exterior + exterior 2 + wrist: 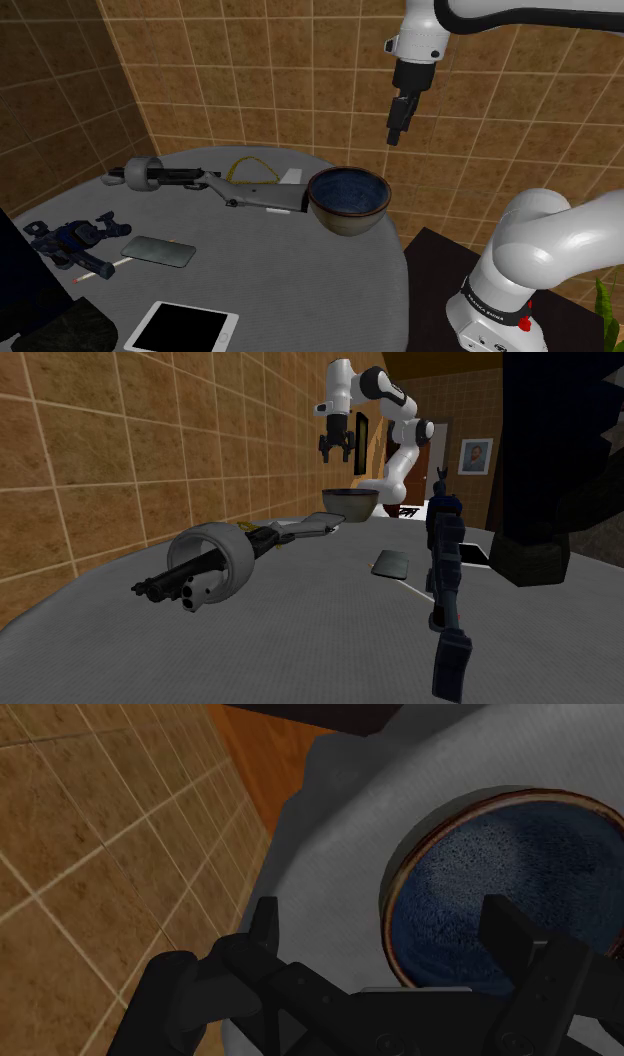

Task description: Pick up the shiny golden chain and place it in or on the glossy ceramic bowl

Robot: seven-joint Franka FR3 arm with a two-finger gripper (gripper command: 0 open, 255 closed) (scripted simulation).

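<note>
The round grey desk [300,300] stands before brown tiled walls [250,70]. The golden chain [249,166] lies on the desk, at the shoulder view's left of the blue-glazed bowl [343,222]. The gripper [397,136] hangs above the bowl, fingers wide apart, holding nothing.

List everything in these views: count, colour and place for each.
table: 1, grey, round, bears everything
bowl: 1, brown outside, blue inside, on the table's side nearest the stand
chain: 1, golden yellow, behind the long tool, towards the wall
long tool: 1, dark with a grey end, lying beside the bowl
ring: 1, grey, around the long tool's far end
gadget: 1, blue-black, shoulder view's left
slab: 1, grey, flat, mid-table
tablet: 1, white frame, black screen, shoulder view's bottom
arm: 1, white, on the stand
end effector: 1, black, open, in the air, roughly over the bowl
</note>
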